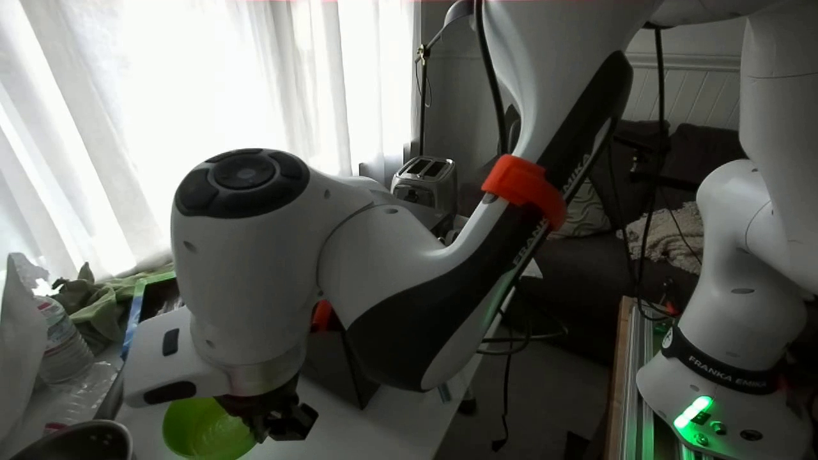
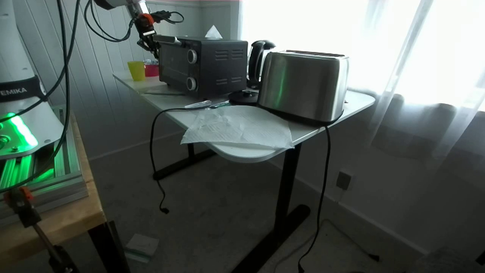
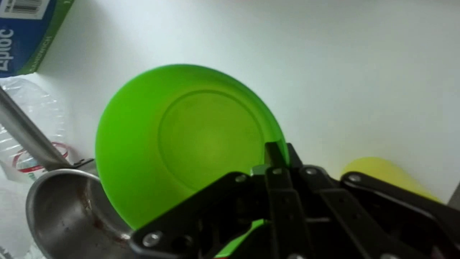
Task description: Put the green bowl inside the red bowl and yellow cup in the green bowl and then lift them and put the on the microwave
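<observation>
Gripping the rim of the green bowl (image 3: 201,136), the gripper (image 3: 285,154) has its two fingers (image 3: 274,154) close together, one inside the bowl's wall and the other outside it. The bowl's mouth faces the wrist camera, with the ring of its base visible within; in an exterior view the bowl shows below the arm (image 1: 246,275), against the white table (image 3: 341,79). Whether it rests on any surface cannot be told. Just beside it in the wrist view is a metal pot (image 3: 68,219), partly hidden by the green rim, and a blue and green Ziploc box (image 3: 30,43) shows in the upper left corner. The yellow cup (image 2: 136,71) stands upright on the table, outside the green bowl, and the red bowl (image 2: 152,71) appears partly behind it. In an exterior view the microwave (image 2: 204,68) stands near the red bowl, with a silver toaster (image 2: 303,87) nearer the camera and a white sheet (image 2: 238,127) lying at the table's near end.
</observation>
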Action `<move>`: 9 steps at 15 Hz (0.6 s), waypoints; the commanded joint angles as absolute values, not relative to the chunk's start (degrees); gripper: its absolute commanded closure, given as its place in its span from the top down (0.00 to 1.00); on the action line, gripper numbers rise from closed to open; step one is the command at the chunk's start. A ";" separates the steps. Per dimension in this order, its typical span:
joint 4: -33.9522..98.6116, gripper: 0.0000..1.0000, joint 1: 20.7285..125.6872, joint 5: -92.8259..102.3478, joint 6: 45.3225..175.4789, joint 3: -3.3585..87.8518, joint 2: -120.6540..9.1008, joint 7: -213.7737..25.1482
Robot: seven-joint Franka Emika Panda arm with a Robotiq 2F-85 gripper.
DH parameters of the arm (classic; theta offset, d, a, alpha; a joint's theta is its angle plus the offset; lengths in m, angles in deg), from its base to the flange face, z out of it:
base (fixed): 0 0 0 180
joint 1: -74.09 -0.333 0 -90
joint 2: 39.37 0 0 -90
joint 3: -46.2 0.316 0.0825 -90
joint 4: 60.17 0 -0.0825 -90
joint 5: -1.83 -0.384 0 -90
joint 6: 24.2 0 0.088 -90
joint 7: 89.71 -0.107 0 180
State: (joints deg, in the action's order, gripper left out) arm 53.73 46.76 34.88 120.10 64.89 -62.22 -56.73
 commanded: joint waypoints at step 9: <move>47.89 0.01 43.17 35.60 119.66 69.76 -65.58 -56.28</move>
State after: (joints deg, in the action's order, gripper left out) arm 51.32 44.18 35.72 120.06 68.81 -62.64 -56.66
